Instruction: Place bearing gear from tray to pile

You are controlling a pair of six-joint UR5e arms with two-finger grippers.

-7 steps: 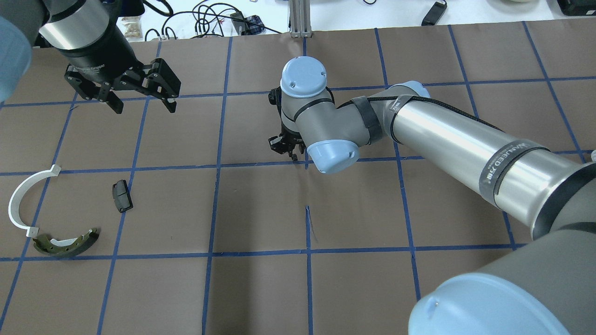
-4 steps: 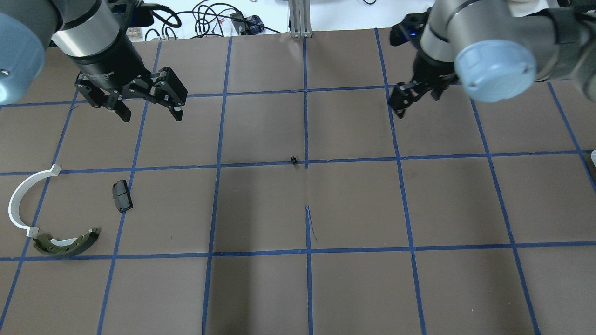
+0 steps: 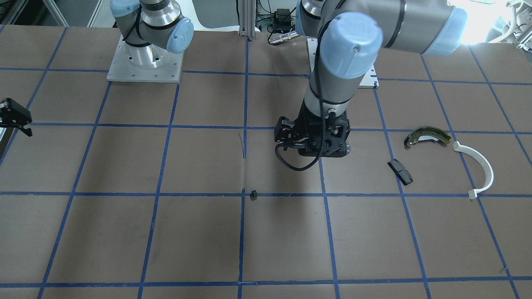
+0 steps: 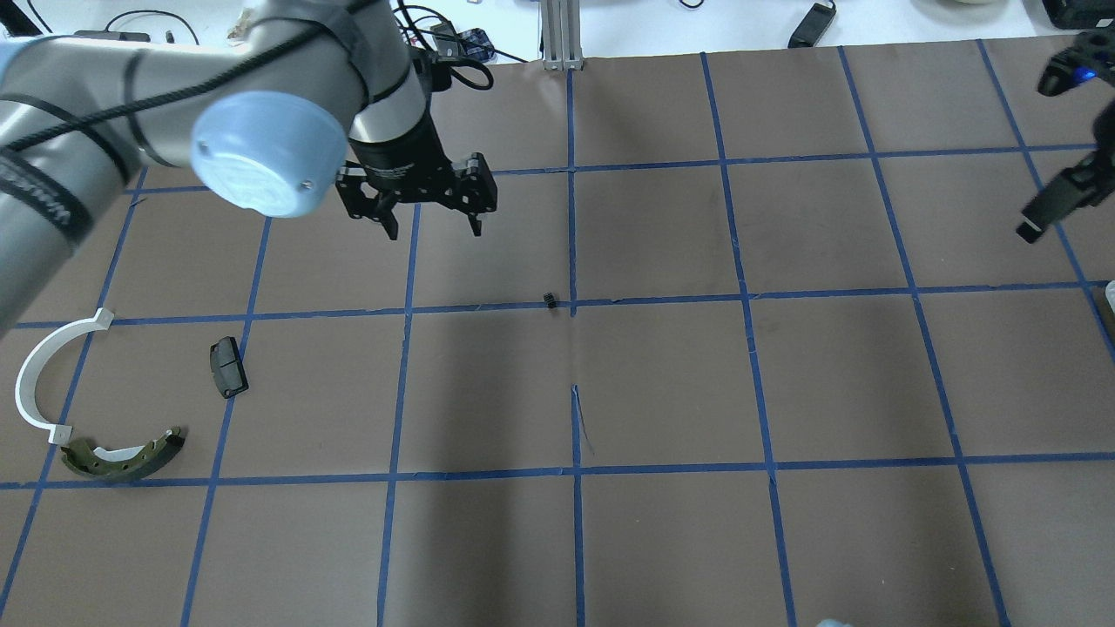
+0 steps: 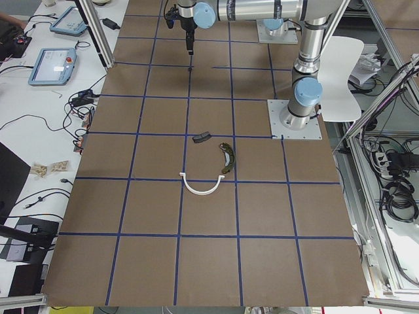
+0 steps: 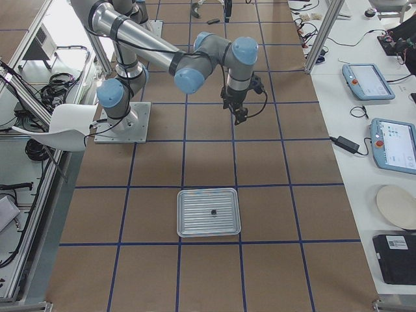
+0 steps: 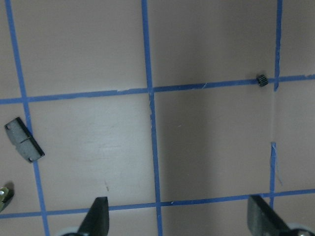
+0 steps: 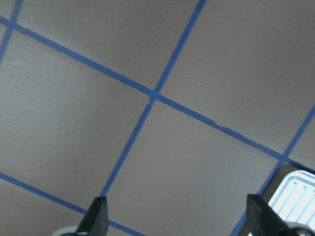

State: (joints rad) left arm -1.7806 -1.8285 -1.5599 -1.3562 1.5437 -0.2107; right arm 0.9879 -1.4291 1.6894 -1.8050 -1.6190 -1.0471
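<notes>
The bearing gear (image 4: 550, 300) is a tiny black part lying on the brown paper on a blue tape line at the table's centre; it also shows in the front view (image 3: 254, 194) and the left wrist view (image 7: 262, 79). My left gripper (image 4: 433, 231) is open and empty, hovering behind and to the left of the gear. My right gripper (image 4: 1041, 218) is open and empty at the far right, near the tray (image 8: 295, 191). The tray (image 6: 208, 191) holds one small dark part (image 6: 214, 212). The pile at the left is a brake shoe (image 4: 122, 457), a white arc (image 4: 35, 374) and a black block (image 4: 228, 367).
Blue tape lines grid the brown paper. A metal post (image 4: 562, 35) and cables (image 4: 383, 26) stand at the table's far edge. The arm bases (image 3: 145, 62) are on the robot's side.
My right gripper has left the gear on the table's centre and drawn back to the far right. My left arm has swung right, toward the gear.
</notes>
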